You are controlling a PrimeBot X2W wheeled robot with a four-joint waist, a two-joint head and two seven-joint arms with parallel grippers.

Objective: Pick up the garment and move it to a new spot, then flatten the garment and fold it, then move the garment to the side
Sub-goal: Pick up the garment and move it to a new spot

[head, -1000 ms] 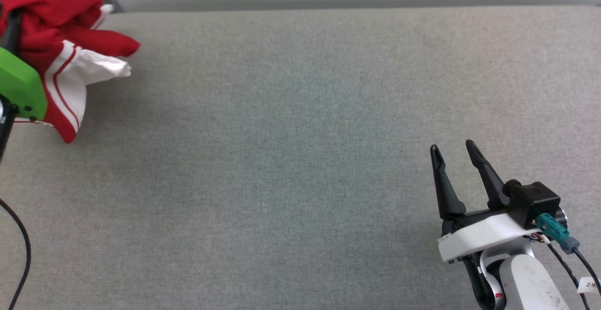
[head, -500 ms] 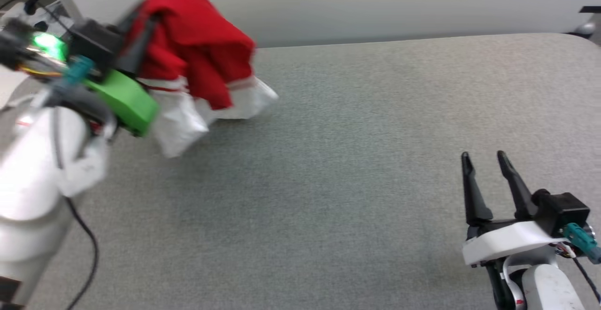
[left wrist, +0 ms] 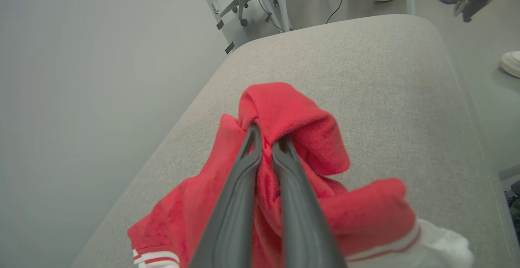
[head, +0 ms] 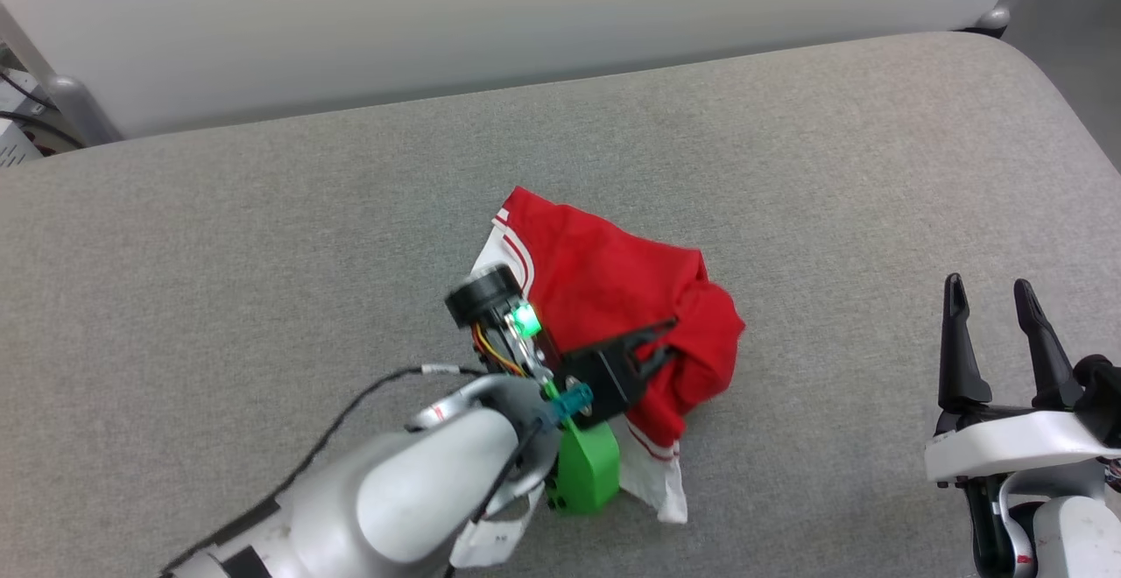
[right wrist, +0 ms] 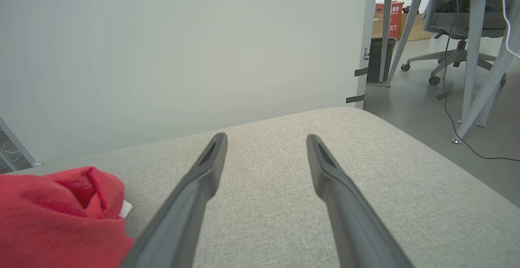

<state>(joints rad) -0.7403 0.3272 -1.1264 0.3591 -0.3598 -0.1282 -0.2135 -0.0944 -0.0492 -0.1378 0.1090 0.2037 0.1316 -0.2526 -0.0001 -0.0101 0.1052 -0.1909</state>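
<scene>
Shirt point(head: 613, 298) lies bunched mid-frame in the head view on a grey cushion point(head: 263, 254), with the left claw point(head: 674, 339) pinching it. The right claw point(head: 988, 289) gapes empty at lower right. Left wrist view: red fold clamped, centre. Right wrist view: shirt at lower left.

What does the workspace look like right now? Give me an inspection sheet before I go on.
Surface: grey fabric tabletop with rounded corners.
Job's things: garment, red with white striped-trim sleeves, bunched near the middle, not flattened.
Clutter: nothing seen.
Grippers: left gripper shut on a fold of the garment; right gripper open, empty, apart from the garment.
Cables: black cable along the left forearm; floor cable by the desk legs.
Surroundings: pale wall panel behind; office chair beyond.
</scene>
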